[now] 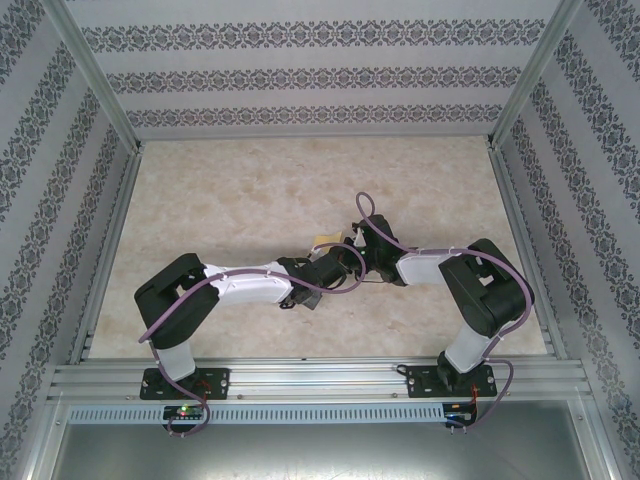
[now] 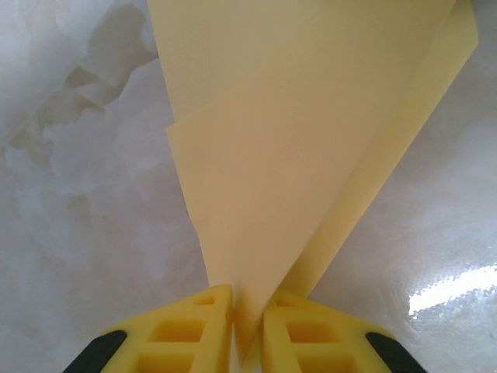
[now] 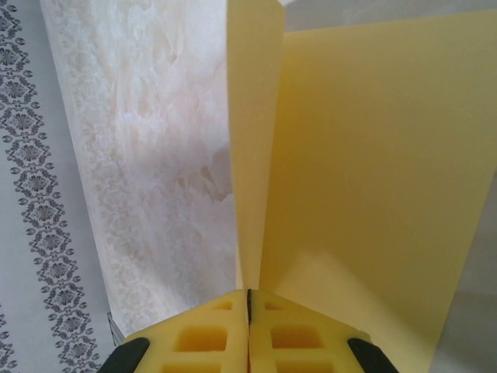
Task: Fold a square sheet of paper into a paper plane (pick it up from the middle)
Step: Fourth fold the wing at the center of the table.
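White-and-black jointed arms (image 1: pixel 245 283), purple cables (image 1: pixel 430 252) trailing along them, yellow pincer fingers (image 2: pixel 190 334) with square hollows

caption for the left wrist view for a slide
Left pincer around the folded yellow paper over the marbled table.

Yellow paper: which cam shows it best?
Left wrist: the yellow paper, between the left gripper's fingers, fans out with overlapped layers and edges clear. Right wrist shows two flat panels; top external, a small distant sliver.
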{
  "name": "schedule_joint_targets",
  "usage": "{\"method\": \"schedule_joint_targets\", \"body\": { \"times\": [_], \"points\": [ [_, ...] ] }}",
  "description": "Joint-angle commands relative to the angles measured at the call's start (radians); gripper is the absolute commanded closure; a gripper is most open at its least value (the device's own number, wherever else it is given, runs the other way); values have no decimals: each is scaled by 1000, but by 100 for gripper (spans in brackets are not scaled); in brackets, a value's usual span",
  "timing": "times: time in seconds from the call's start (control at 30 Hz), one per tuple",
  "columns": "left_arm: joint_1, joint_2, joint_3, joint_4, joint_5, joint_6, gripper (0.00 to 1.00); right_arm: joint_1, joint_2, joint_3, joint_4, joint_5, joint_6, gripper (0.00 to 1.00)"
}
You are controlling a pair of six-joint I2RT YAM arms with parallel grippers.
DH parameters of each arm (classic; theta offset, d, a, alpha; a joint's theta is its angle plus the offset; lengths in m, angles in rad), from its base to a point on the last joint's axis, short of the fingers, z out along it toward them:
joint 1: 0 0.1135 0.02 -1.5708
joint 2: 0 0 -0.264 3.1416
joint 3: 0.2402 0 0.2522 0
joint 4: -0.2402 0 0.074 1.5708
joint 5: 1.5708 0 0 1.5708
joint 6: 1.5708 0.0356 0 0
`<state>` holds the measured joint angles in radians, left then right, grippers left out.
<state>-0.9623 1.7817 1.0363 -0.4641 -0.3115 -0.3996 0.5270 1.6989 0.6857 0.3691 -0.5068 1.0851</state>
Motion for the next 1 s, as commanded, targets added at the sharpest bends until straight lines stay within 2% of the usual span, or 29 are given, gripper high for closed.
{"method": "schedule_joint_targets", "body": {
  "times": [0.0, 0.17, 0.27, 0.37, 0.47, 0.6, 0.77, 0.87, 0.97],
  "points": [
    [-13, -1, 2, 15, -5, -2, 80, 1, 19, 23, -7, -18, -14, 93],
    [-13, -1, 1, 19, -4, -2, 83, 2, 25, 22, -7, -18, -14, 93],
    [-13, -1, -1, 21, 0, -4, 90, 1, 24, 22, -6, -16, -15, 92],
    [-7, -2, -4, 30, 29, -8, 98, 1, 14, 18, -7, -12, -19, 86],
    [29, -22, -25, 60, 109, -16, 100, -8, -26, 10, -32, -6, -37, 72],
    [96, -83, -94, 137, 258, -23, 100, -29, -128, -22, -109, 17, -83, 60],
    [212, -125, -182, 265, 525, -21, 100, -43, -272, -44, -253, 66, -180, 54],
    [269, -124, -212, 323, 674, -21, 100, -41, -321, -57, -273, 73, -204, 52],
    [308, -118, -230, 349, 735, -38, 100, -26, -321, -51, -271, 56, -217, 55]
  ]
}}
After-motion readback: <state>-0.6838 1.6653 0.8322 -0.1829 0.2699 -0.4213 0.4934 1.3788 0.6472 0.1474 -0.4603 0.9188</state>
